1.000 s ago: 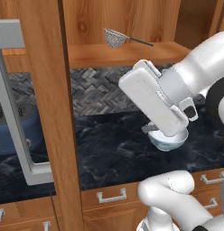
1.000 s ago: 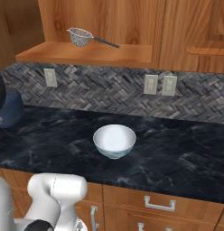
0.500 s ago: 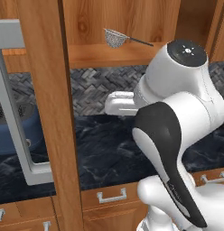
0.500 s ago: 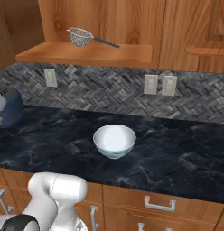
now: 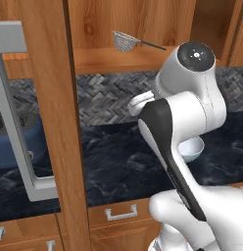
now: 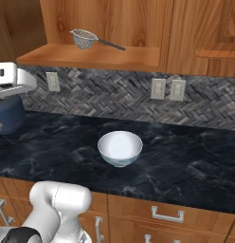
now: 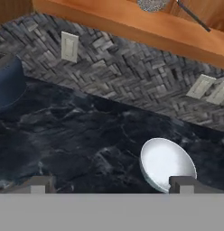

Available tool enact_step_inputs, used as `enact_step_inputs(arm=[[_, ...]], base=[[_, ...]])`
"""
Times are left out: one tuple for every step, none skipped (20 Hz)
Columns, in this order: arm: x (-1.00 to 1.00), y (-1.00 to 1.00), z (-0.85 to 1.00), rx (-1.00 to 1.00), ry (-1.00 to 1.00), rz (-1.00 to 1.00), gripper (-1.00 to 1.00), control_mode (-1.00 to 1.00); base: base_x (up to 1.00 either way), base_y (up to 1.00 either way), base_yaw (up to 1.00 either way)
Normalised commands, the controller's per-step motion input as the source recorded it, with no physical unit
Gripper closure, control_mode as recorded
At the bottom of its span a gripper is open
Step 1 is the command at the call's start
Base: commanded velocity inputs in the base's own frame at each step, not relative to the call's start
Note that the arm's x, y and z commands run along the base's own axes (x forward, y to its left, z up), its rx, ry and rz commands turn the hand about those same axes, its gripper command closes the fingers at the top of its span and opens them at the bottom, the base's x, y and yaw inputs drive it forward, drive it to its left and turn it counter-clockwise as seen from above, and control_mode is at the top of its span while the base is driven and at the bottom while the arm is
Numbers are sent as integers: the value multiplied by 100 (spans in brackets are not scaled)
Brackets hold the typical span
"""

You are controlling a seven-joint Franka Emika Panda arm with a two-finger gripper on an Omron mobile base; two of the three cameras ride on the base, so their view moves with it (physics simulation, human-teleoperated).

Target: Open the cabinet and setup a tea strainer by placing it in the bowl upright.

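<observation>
Two dark finger tips of my gripper point(image 7: 109, 185) stand wide apart, holding nothing. The silver wire-mesh tea strainer point(image 6: 85, 38) sits on the wooden cabinet's point(image 6: 114, 19) shelf, well above the glossy white bowl point(image 6: 120, 147).

Light is even and fairly bright, with no single visible source. The bowl point(image 6: 120, 147) carries a soft gloss, and the black marble counter point(image 6: 185, 171) around it shows faint pale sheen without hard glare. Shadows beside the bowl are weak. All views are slightly soft and low in detail; the hand view is blurriest.
</observation>
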Motion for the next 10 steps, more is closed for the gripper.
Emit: enact_step_inputs(arm=[[80,-46,14,-19,0,21,-100,-100],[70,-29,36,-21,0,13,-100,-100],[56,-18,45,-21,11,7,-100,-100],[39,-5,64,-23,11,1,-100,-100],[41,9,67,-25,9,2,-100,-100],[38,11,69,-23,9,0,-100,-100],[53,6,50,-16,11,0,-100,-100],[54,0,46,-9,6,0,-100,-100],[49,0,41,-4,0,0,-100,-100],[54,0,34,0,0,0,-100,-100]], base=[[0,0,0],[0,0,0],[0,0,0],[0,0,0],[0,0,0],[0,0,0],[0,0,0],[0,0,0],[0,0,0],[0,0,0]])
